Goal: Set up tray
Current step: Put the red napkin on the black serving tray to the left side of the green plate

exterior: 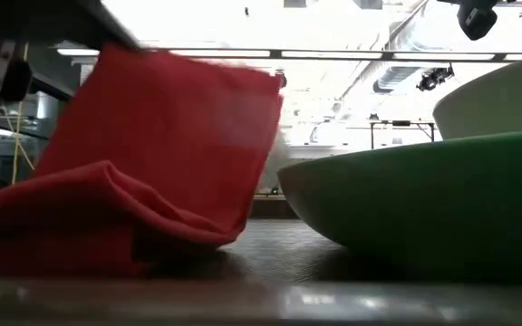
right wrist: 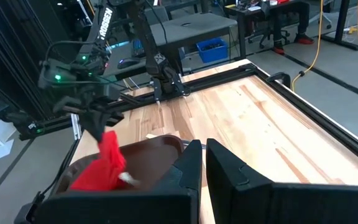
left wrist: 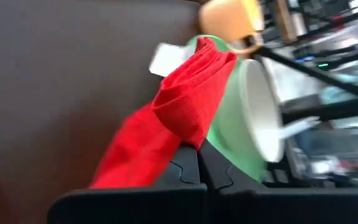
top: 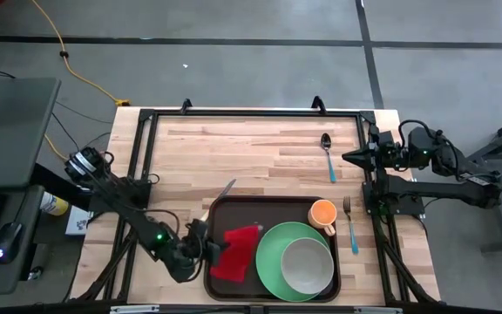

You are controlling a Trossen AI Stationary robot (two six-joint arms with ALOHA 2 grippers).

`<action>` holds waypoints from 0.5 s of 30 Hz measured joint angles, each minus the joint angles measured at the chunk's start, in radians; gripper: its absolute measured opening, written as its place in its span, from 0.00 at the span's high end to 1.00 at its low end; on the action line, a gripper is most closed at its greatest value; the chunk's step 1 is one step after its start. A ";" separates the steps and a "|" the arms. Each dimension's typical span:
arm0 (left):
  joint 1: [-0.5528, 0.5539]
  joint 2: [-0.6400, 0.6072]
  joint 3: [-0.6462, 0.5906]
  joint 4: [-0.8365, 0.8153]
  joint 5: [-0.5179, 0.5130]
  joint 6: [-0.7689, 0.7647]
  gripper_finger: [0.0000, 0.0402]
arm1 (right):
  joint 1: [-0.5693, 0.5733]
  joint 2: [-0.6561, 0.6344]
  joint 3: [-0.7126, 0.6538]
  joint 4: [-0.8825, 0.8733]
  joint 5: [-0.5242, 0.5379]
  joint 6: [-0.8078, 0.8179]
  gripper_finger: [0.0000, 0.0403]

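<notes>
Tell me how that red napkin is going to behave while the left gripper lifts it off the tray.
Probably floppy: the red napkin droops in folds from the left gripper, which is shut on one edge. It looks light, so it may swing. Its hanging end could drag across the tray or catch the green plate beside it.

Two black jointed arms, green indicator lights, black cables, white lettering on link.

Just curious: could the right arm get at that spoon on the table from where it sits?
Probably yes. The spoon lies alone on bare wood just beside the right claw, nothing between them; the claw is shut, though.
</notes>
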 joint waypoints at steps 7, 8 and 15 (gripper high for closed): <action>0.058 0.000 0.000 -0.184 0.044 0.015 0.97 | 0.000 0.000 0.000 0.000 0.000 0.001 1.00; 0.065 0.000 0.000 -0.208 0.051 0.021 0.97 | 0.000 0.000 0.000 0.001 0.000 0.002 1.00; 0.129 0.000 -0.001 -0.238 0.065 0.076 0.97 | 0.000 0.000 0.000 0.001 0.000 0.005 1.00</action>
